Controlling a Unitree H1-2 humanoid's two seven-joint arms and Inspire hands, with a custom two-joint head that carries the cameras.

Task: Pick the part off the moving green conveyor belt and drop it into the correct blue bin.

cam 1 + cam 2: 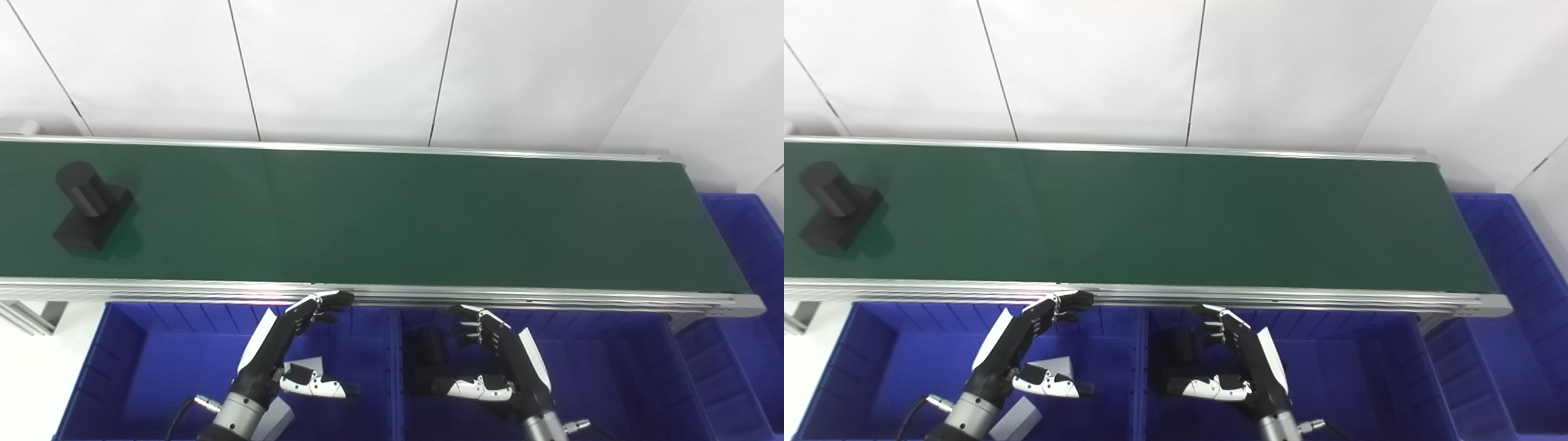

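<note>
A black part (90, 207), a cylinder on a square block, lies on the green conveyor belt (392, 214) at its far left. My left hand (288, 352) is open and empty above the left blue bin (153, 367), just below the belt's front rail. My right hand (496, 361) is open and empty above the middle blue bin (612, 380). Both hands are far to the right of the part.
Grey parts (1020, 416) lie in the left bin under my left hand. A black part (425, 358) lies in the middle bin beside my right hand. A third blue bin (750, 257) stands at the belt's right end. A white wall is behind.
</note>
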